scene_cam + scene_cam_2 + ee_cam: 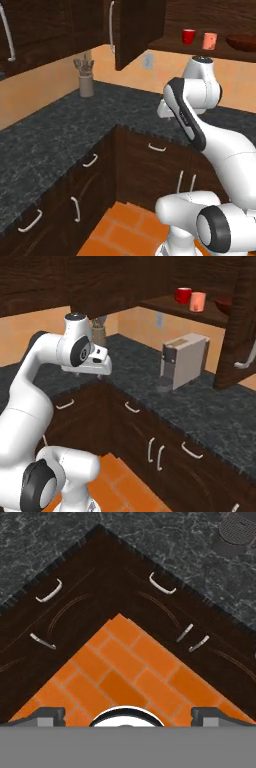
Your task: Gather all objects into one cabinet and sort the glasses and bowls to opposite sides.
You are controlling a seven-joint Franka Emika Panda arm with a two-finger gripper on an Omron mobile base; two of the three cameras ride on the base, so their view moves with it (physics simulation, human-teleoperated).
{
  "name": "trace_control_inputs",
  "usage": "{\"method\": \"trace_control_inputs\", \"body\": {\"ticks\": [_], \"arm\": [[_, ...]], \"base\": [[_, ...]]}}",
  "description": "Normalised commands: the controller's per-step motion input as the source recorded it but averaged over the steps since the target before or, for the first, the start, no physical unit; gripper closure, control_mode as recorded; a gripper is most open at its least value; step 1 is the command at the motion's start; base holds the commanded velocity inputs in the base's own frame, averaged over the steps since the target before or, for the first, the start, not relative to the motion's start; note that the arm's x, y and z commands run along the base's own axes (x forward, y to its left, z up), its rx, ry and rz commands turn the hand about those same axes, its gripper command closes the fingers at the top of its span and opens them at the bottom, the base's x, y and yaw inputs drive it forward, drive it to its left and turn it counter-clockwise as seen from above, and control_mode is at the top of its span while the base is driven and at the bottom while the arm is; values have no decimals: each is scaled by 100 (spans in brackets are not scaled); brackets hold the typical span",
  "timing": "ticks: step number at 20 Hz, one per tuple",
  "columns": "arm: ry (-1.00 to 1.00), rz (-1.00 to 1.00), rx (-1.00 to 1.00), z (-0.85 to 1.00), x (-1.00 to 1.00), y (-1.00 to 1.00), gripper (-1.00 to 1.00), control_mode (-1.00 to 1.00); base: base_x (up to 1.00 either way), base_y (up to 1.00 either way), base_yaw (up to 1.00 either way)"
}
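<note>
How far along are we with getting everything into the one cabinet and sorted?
Not done yet: the red cup, salmon cup and dark bowl all stand on the open cabinet's shelf, cups toward one end, bowl toward the other. In hand: nothing; the hand is open, facing down at the orange floor. Left: I can't tell whether a third cup remains elsewhere; other doors are still shut.
</note>
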Motion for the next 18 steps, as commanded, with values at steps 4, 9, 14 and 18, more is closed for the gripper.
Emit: {"method": "trace_control_inputs", "body": {"ticks": [4,9,14,18], "arm": [[0,0,0,0,0,0,-100,100],[0,0,0,0,0,0,-100,100],[0,0,0,0,0,0,-100,100],[0,0,0,0,0,0,-100,100]], "base": [[-34,-29,54],[-41,-29,53],[-35,-4,53],[-28,0,56]]}}
